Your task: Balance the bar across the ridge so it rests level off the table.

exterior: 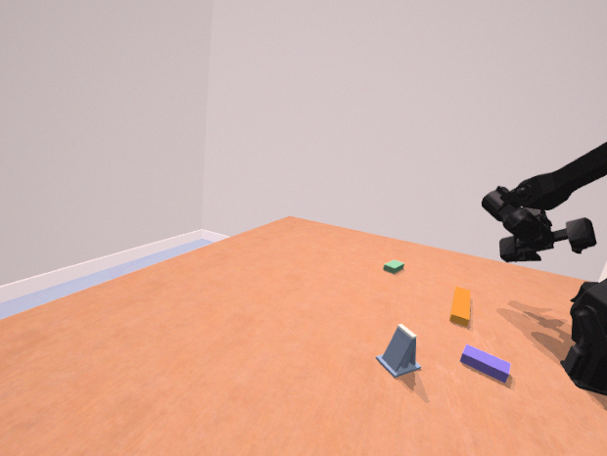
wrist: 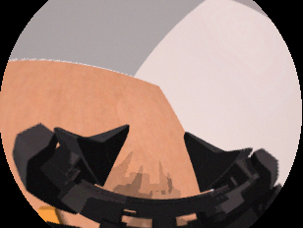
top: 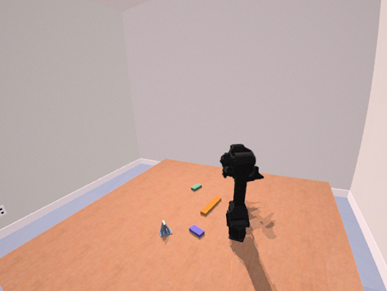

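Note:
The orange bar [top: 210, 206] [exterior: 460, 303] [wrist: 48, 215] lies flat on the table, between the ridge and the arm's side; in the wrist view only a bit of it shows at the lower left. The ridge [top: 164, 228] [exterior: 402, 346] is a blue-grey wedge-shaped stand with a narrow pale top, upright on a square base, with nothing on it. My gripper [wrist: 157, 131] [exterior: 557, 253] is open and empty, raised well above the table, away from the bar and the ridge. In the top view its fingers are hard to make out against the dark arm.
A purple block [top: 197, 230] [exterior: 485, 363] lies between the ridge and the arm's base [top: 237, 231] [exterior: 590, 338], near the bar. A small green block [top: 196, 187] [exterior: 394, 266] lies farther back, beyond the bar. The table [top: 101, 251] [exterior: 220, 342] ends at a corner in the wrist view.

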Robot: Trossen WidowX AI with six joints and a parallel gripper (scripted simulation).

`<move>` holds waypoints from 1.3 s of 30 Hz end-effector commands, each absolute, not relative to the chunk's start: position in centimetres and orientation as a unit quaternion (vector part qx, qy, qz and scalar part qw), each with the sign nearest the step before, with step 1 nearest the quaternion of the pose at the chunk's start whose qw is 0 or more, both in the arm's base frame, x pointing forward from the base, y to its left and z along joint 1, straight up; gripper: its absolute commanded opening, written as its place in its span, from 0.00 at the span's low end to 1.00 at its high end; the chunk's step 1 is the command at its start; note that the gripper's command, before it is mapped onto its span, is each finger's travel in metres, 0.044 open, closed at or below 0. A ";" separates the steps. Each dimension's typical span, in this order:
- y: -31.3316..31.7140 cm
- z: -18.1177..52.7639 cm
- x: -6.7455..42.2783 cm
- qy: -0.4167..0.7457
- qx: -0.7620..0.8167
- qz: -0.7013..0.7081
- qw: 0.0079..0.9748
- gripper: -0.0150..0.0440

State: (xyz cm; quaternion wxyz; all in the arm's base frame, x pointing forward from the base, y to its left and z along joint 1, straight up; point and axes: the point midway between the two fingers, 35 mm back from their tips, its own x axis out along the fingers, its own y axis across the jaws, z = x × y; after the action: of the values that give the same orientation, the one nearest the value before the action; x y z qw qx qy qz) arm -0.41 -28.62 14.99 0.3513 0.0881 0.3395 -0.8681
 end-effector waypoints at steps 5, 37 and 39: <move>-28.7 14.6 0.3 0.392 0.083 -0.838 0.371 0.79; -27.4 11.8 7.0 0.738 -0.045 -0.417 0.528 0.79; -27.2 11.7 7.5 0.750 -0.057 -0.385 0.536 0.79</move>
State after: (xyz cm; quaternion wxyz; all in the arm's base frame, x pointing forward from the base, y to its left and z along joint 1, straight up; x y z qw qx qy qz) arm 6.52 -27.44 12.03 0.5220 -0.0363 0.7269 -0.4447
